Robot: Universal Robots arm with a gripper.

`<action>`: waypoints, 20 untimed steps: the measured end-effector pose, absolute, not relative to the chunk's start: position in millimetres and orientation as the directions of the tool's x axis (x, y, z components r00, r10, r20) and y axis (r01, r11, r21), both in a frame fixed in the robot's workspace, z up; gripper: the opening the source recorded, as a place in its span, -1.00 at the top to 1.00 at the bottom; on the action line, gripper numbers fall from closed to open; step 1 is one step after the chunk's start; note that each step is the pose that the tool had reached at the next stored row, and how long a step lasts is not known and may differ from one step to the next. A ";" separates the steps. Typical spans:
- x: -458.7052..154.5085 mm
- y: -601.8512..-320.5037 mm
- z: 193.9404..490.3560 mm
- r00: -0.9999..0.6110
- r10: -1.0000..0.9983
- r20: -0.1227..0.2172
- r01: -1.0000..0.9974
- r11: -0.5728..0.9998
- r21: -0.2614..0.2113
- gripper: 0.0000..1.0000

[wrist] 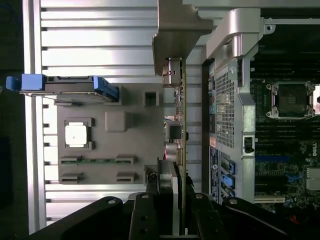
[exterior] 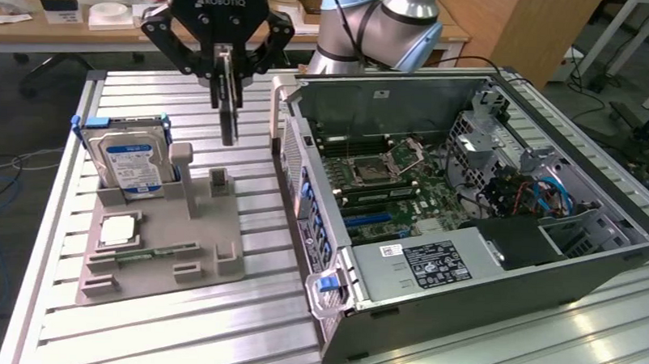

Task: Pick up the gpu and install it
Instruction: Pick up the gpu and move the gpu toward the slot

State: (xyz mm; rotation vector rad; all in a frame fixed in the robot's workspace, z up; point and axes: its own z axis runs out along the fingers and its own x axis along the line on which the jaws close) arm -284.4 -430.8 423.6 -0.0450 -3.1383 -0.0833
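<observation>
The gripper (exterior: 229, 65) has its jaws clenched on the graphics card (exterior: 230, 114), which hangs edge-on in the air above the grey holder (exterior: 209, 226). On the exterior view's left a hard drive (exterior: 131, 163) stands in that holder; on the right lies the open computer case (exterior: 581, 264).

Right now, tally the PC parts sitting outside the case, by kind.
gpu, held in the gripper: 1
hard drive: 1
processor: 1
memory stick: 1
Total: 4
</observation>
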 end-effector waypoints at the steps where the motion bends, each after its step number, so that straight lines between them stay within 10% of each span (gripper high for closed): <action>1: -281.6 -430.8 423.6 -1.000 0.028 0.003 0.028 0.998 0.053 0.44; 20: -248.4 -430.8 423.6 -1.000 -0.027 0.003 -0.026 0.998 0.055 0.44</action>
